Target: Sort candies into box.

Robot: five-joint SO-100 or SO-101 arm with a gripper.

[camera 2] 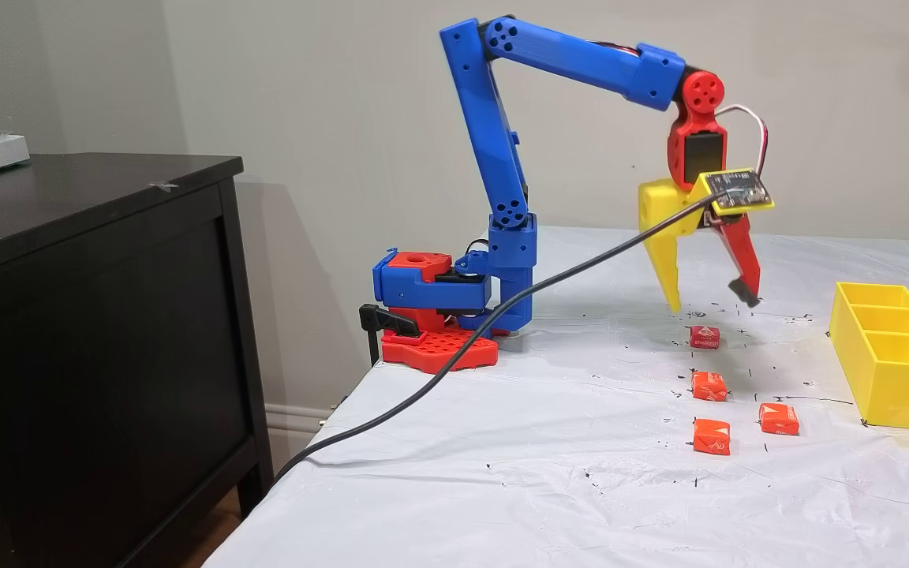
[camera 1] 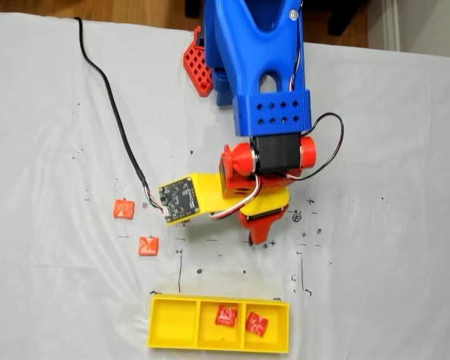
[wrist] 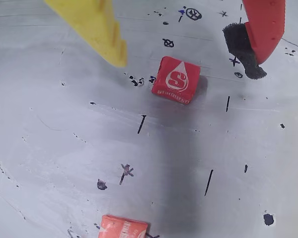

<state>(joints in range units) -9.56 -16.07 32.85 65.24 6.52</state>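
Note:
My gripper (camera 2: 710, 303) hangs open a little above a red candy (camera 2: 705, 337) with a white mark. In the wrist view that red candy (wrist: 176, 79) lies between the yellow finger (wrist: 97, 29) and the red finger (wrist: 260, 29) with its black pad, touching neither. Three orange candies (camera 2: 708, 386) (camera 2: 712, 436) (camera 2: 779, 419) lie nearer the table's front; one orange candy (wrist: 123, 228) shows at the wrist view's bottom edge. The yellow box (camera 1: 172, 324) holds one red candy (camera 1: 226, 315) in its middle compartment and another (camera 1: 256, 324) in its right one. Its left compartment is bare.
A black cable (camera 1: 116, 112) runs across the white cloth to the yellow camera plate (camera 1: 181, 197) on the wrist. The arm's red base (camera 2: 439, 347) sits at the table's back edge. A black cabinet (camera 2: 107, 315) stands beside the table.

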